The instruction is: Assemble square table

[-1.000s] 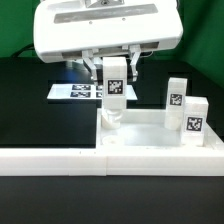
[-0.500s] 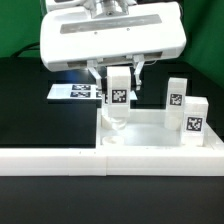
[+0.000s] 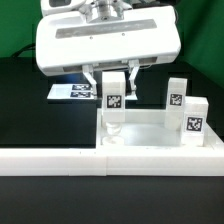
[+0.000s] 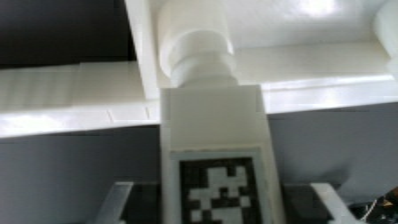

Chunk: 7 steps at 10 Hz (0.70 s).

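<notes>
Leg held upright over the corner of the tabletop, centre of the exterior view.

Keep the leg [image 3: 114, 98] plumb and its threaded tip centred on the corner hole of the tabletop [image 3: 150, 135]; you should turn without side load. The gripper [image 3: 114, 80] is closed narrowly on the leg's upper part. Two further legs [image 3: 177, 97] stand at right of the frame.

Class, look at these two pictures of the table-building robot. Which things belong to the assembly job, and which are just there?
Part of the job:
- square tabletop
- leg in the gripper, over a corner of the tabletop
- two more legs at the right side
- gripper

Just there:
- marker board
- white border wall
- black table
</notes>
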Motion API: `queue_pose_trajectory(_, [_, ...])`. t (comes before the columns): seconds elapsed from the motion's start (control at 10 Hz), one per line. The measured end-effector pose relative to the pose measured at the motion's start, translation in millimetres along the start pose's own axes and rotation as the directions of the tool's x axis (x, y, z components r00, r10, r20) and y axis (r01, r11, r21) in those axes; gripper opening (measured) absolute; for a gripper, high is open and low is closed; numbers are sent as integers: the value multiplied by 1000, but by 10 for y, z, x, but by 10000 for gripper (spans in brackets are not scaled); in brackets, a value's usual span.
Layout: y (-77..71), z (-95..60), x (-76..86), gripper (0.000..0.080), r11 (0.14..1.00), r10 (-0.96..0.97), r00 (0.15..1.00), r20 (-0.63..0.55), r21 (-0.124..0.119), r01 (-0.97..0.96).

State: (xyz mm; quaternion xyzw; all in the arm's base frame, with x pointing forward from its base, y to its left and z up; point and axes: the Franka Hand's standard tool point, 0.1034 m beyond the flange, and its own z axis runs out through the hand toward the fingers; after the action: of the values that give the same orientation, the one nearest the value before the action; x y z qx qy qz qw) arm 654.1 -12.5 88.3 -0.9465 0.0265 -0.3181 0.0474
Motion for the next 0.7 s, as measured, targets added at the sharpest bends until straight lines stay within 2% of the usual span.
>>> queue_pose_trajectory(0.5, [7, 149, 27, 288, 1000, 16, 1000, -6, 5, -16])
queue_pose_trajectory(0.7, [7, 172, -44, 288, 999, 40, 999, -8, -11, -40])
